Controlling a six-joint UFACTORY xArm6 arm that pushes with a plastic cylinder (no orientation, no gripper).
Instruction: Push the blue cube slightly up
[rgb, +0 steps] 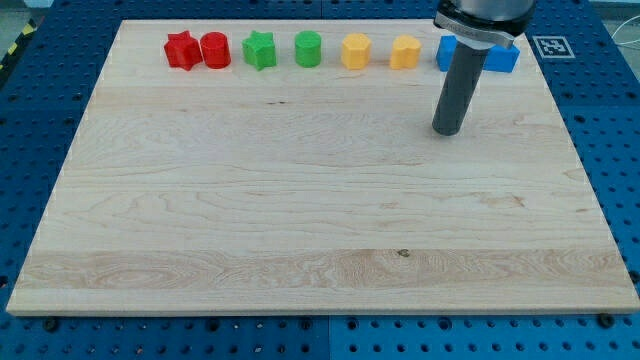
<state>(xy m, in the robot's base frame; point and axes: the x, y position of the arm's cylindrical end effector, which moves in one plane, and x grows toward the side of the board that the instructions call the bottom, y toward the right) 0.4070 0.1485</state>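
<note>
A blue block (447, 52) lies at the view's top right, partly hidden behind the rod; its shape is unclear. A second blue block (503, 58) shows just right of the rod, also partly hidden. I cannot tell which one is the cube. My tip (447, 131) rests on the board below both blue blocks, apart from them by a clear gap.
A row of blocks runs along the view's top edge: a red star (181, 49), a red cylinder (215, 49), a green star (259, 49), a green cylinder (308, 48), a yellow block (355, 50) and another yellow block (405, 51). The wooden board (300, 220) lies on a blue perforated table.
</note>
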